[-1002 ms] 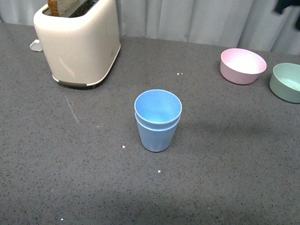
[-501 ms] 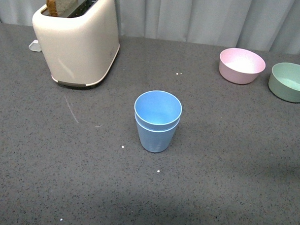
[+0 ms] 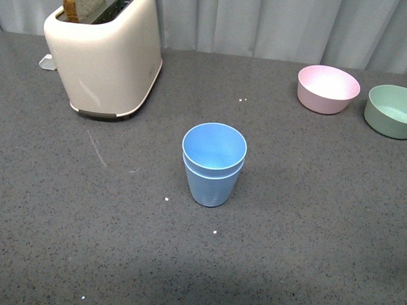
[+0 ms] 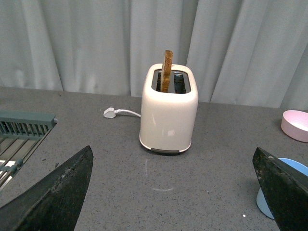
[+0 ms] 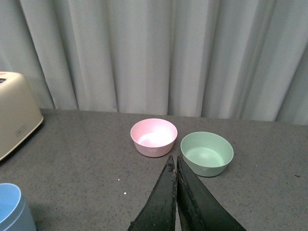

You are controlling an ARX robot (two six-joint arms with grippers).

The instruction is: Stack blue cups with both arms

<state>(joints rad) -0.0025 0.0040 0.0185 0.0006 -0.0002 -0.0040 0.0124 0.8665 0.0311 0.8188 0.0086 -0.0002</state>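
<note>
Two blue cups [image 3: 213, 163] stand nested one inside the other, upright in the middle of the grey table; two rims show. Neither arm appears in the front view. In the left wrist view my left gripper [image 4: 172, 148] is open with bare table between its fingers, and the blue cups [image 4: 294, 166] sit partly behind one fingertip [image 4: 281, 190]. In the right wrist view my right gripper [image 5: 173, 159] is shut on nothing, and the blue cups [image 5: 12, 209] show only at the frame's corner, well apart from it.
A cream toaster [image 3: 105, 52] holding a slice of bread stands at the back left. A pink bowl [image 3: 328, 88] and a green bowl [image 3: 392, 111] sit at the back right. A green dish rack [image 4: 21, 139] and a white plug [image 4: 109, 113] lie near the toaster.
A dark part of an arm at the front view's upper right corner has gone out of view. The stacked cups have stayed where they were.
</note>
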